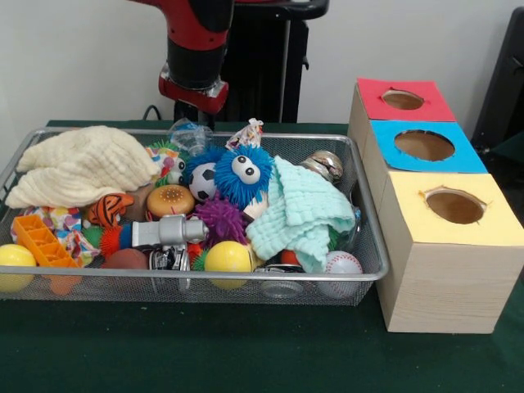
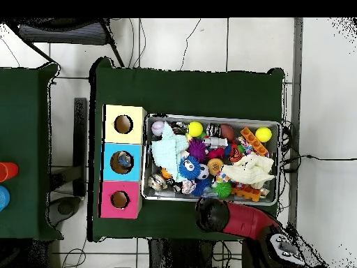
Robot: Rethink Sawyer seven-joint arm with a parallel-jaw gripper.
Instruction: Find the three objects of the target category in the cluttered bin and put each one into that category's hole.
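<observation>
A wire mesh bin (image 1: 246,278) holds a heap of toys. Among them are a blue fuzzy monster (image 1: 243,174), a soccer ball (image 1: 202,182), a purple spiky ball (image 1: 219,217), two yellow balls (image 1: 228,258), a baseball (image 1: 342,264) and a burger toy (image 1: 170,199). Beside the bin stands a wooden box with a red hole (image 1: 403,100), a blue hole (image 1: 424,145) and a yellow hole (image 1: 455,206). My gripper (image 1: 194,92) hangs behind the bin's far rim, outside it. In the overhead view the arm's end (image 2: 211,214) sits just off the bin's edge (image 2: 145,157). Something lies inside the blue hole (image 2: 123,162).
A cream cloth (image 1: 82,164) covers the bin's left back corner and a mint cloth (image 1: 303,213) drapes over toys at the right. An orange brick (image 1: 45,240) and a grey toy (image 1: 168,232) lie near the front rim. Green cloth covers the table.
</observation>
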